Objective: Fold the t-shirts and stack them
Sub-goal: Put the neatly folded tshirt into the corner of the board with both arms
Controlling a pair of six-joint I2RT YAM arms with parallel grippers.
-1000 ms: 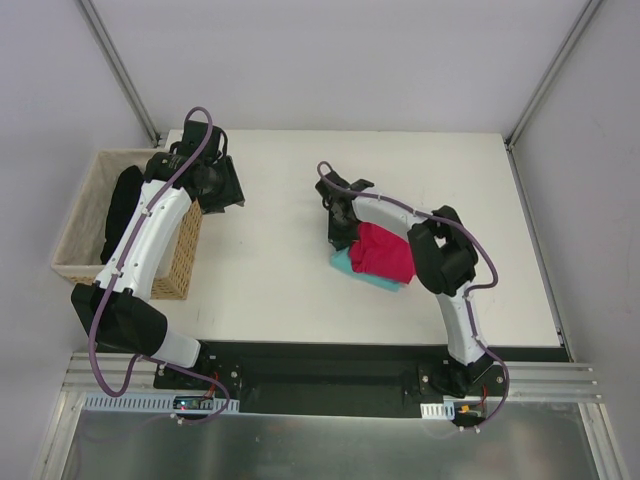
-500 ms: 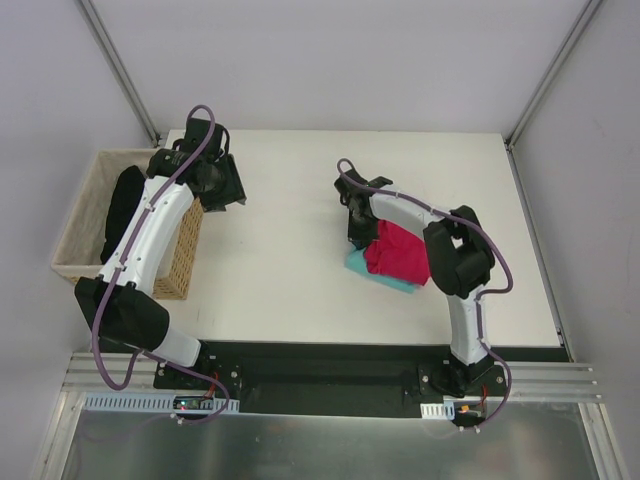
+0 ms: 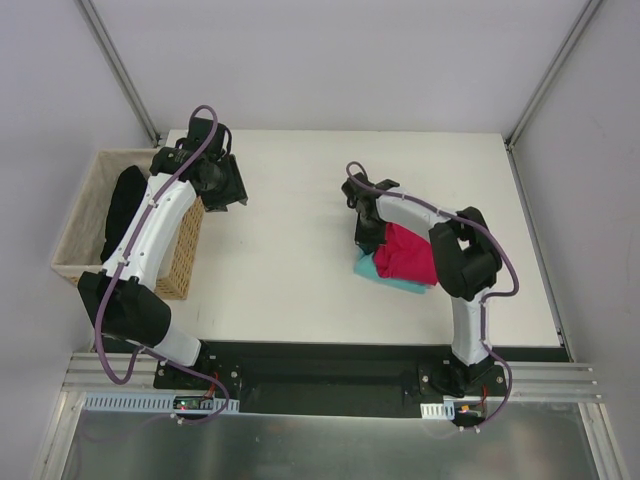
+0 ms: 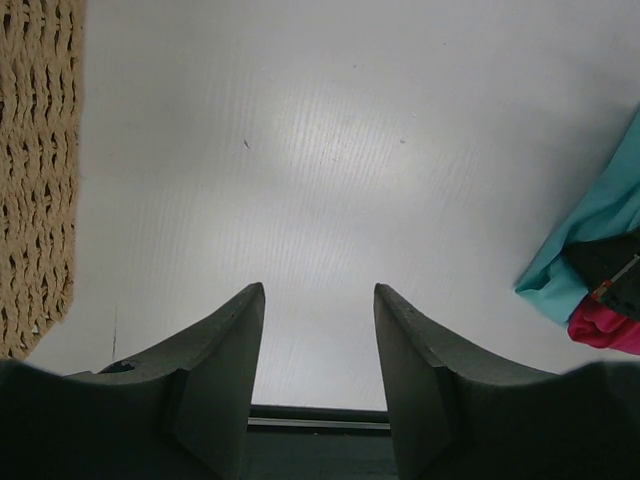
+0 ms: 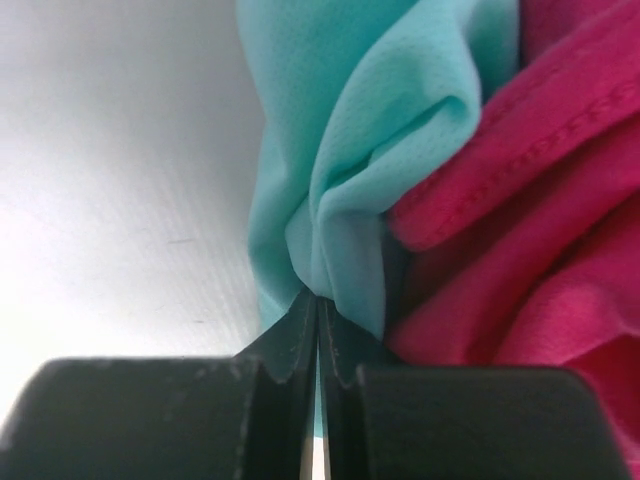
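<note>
Two folded t-shirts lie stacked right of the table's middle, the magenta-pink one [image 3: 410,255] on top of the teal-mint one [image 3: 371,268]. My right gripper [image 3: 368,240] sits at the stack's left edge. In the right wrist view its jaws [image 5: 318,298] are shut on a bunched fold of the teal t-shirt [image 5: 370,130], with the pink t-shirt [image 5: 540,200] pressed against it on the right. My left gripper [image 3: 228,192] hangs open over bare table near the basket, nothing between its fingers [image 4: 318,290]. The stack's corner [image 4: 600,240] shows at the right edge of the left wrist view.
A woven basket [image 3: 75,225] stands off the table's left edge with a dark cloth [image 3: 122,205] inside; its wall [image 4: 35,170] fills the left side of the left wrist view. The table's white top [image 3: 280,260] lies between the two arms.
The right gripper has moved to the right and a little nearer, and the stacked t-shirts have slid along with it. The left arm has shifted only slightly.
</note>
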